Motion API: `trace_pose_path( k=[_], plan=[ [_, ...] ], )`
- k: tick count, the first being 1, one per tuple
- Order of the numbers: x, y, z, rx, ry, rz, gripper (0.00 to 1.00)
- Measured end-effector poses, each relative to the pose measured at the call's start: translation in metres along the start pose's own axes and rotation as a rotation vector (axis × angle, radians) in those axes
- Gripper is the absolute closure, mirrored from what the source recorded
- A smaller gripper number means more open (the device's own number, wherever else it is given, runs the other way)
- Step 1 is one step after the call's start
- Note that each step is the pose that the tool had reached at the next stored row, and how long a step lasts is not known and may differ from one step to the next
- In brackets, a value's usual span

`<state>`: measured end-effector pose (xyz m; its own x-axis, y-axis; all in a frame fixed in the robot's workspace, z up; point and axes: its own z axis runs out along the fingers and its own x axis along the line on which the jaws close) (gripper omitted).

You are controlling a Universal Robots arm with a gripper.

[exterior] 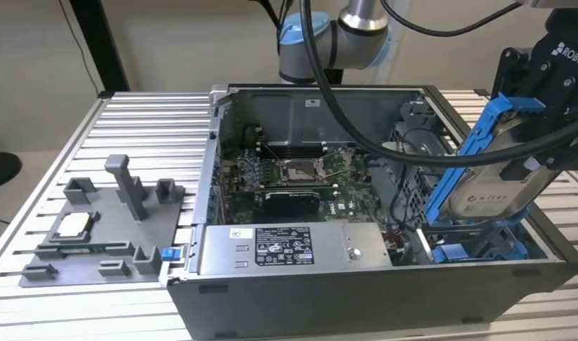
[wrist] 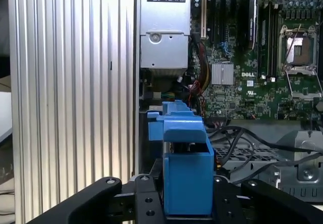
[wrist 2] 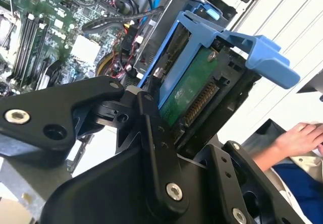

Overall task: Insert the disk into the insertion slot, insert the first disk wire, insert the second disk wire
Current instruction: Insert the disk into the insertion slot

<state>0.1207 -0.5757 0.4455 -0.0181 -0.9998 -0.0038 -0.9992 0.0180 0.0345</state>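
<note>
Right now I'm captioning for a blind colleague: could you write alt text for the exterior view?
The gripper holds the disk, silver in its blue frame, tilted over the exterior view's right end of an open computer case. A grey fixture tray lies on the table at the exterior view's left.

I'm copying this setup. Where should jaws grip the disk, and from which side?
Grip the disk by its upper, connector end, jaws closing across the blue frame, coming from above, as the gripper holds it here. It hangs steeply tilted over the computer case, so that grip probably leaves the lower end free to enter.
</note>
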Motion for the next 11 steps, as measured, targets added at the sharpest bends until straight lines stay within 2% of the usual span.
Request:
trace_pose_path(
  k=[4, 8, 11],
  plan=[
    [-0.0001, -0.0033, 0.0038, 0.0008, -0.0084, 0.0, 1.0],
    [-0.0002, -0.0097, 0.0088, 0.0008, -0.0113, 0.0, 1.0],
    [-0.0002, -0.0108, 0.011, 0.0011, -0.0124, 0.0, 1.0]
  ],
)
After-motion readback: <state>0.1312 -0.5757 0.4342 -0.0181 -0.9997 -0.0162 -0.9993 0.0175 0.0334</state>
